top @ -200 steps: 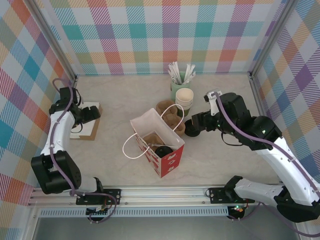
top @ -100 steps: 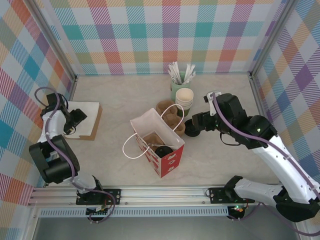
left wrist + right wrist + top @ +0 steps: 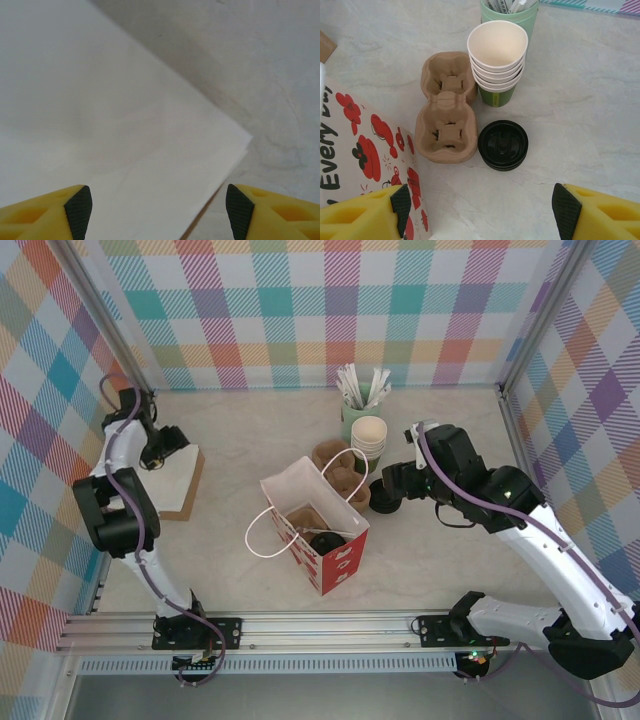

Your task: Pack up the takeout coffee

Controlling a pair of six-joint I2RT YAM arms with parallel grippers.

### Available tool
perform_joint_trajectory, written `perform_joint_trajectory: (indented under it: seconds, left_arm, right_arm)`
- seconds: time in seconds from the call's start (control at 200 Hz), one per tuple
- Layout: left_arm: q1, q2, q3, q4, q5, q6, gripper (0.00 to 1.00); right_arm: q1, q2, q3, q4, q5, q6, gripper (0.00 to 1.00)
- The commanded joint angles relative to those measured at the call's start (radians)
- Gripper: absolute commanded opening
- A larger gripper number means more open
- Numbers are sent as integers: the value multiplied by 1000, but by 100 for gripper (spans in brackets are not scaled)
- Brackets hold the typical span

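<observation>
Sitting just right of the brown pulp cup carrier (image 3: 446, 120), the short stack of round black plastic lids (image 3: 502, 145) is straight ahead of the right claw (image 3: 483, 206), whose jaws are wide and empty. The left claw (image 3: 159, 207), also spread wide, is way off left over white paper napkins (image 3: 100, 125), so right's nearer.

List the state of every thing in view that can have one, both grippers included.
paper bag: upright, mouth open.
takeout coffee: black lid on, inside the bag.
stack of cups: upright, without lids.
black lids: stacked, on no cup.
cup carrier: empty.
left gripper: open, above the white napkins.
right gripper: open, holding nothing.
</observation>
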State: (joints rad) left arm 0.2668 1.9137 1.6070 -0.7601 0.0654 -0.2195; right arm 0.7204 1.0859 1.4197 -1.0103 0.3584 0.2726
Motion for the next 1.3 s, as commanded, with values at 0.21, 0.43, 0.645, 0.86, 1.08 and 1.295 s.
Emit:
perform_joint_trajectory:
  seconds: [0.21,0.43,0.645,0.86,1.08,1.295]
  left_arm:
    - [-133,159,214,-137,-248,-21,77]
    - [-181,270,335,-195,-347,-44,81]
    - [-201,360,430,-242,-389,-35,79]
    - [-201,378,431,-245,-414,-30,74]
    - [-200,378,430,-246,-412,-27,62]
    - [-201,368,428,-247,-403,-22,49]
  right_arm:
    - [-19,21,-27,13,40,-46,78]
    - [-28,34,-38,14,26,-52,78]
    - [-35,36,-50,23,19,-53,78]
    - [-42,46,-59,21,9,-55,78]
    - [-46,54,-57,28,-3,-56,78]
    - [-47,54,-60,30,-6,-55,78]
